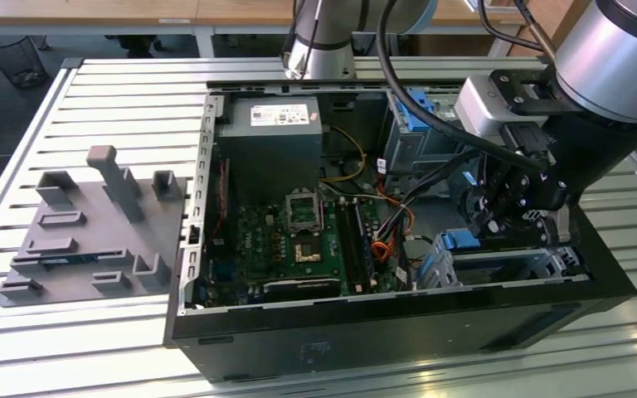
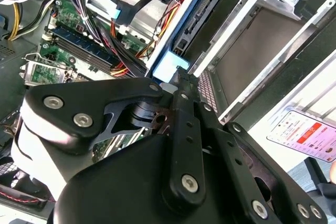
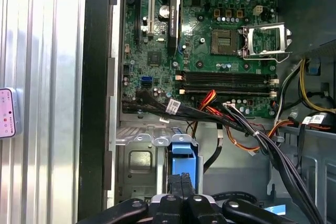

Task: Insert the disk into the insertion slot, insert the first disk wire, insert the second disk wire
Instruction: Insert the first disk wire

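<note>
My gripper (image 1: 483, 236) reaches down into the open computer case at the exterior view's right. In the first wrist view its two black fingers (image 3: 176, 190) stand pressed together on the bright blue carrier frame of the disk (image 3: 182, 156). The disk stands on edge, partly down in the insertion slot (image 3: 137, 162), a silver sheet-metal cage. In the second wrist view a blue corner of the disk (image 2: 169, 65) shows just past the gripper (image 2: 177, 80), beside the cage's wall (image 2: 252, 51). Loose black disk wires (image 3: 210, 115) hang across the case above the slot.
The motherboard (image 1: 296, 240) and grey power supply (image 1: 269, 141) fill the case's left half. A taller metal bay with a blue latch (image 1: 418, 108) stands behind the arm. A grey fixture block (image 1: 86, 232) lies on the slatted table at the exterior view's left.
</note>
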You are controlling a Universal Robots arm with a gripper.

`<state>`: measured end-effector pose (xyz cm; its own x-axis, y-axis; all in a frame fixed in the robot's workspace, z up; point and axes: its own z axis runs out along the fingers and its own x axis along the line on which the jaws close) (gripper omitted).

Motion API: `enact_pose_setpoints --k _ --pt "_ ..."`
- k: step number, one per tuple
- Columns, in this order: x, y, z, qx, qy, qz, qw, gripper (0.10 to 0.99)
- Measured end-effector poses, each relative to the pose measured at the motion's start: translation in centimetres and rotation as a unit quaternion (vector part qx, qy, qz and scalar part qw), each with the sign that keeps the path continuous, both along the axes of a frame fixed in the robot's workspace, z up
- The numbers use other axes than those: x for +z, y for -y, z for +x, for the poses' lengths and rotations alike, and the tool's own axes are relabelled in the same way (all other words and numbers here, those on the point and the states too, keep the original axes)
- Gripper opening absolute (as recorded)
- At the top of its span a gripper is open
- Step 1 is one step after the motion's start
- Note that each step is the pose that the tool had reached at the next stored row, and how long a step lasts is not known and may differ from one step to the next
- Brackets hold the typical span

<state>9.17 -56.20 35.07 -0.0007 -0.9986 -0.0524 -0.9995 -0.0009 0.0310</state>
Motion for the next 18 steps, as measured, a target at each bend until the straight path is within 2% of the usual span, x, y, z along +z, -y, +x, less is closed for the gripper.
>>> enact_pose_setpoints --k 18 --pt "0.00 0.00 0.60 0.000 0.0000 0.0000 1.0000 0.106"
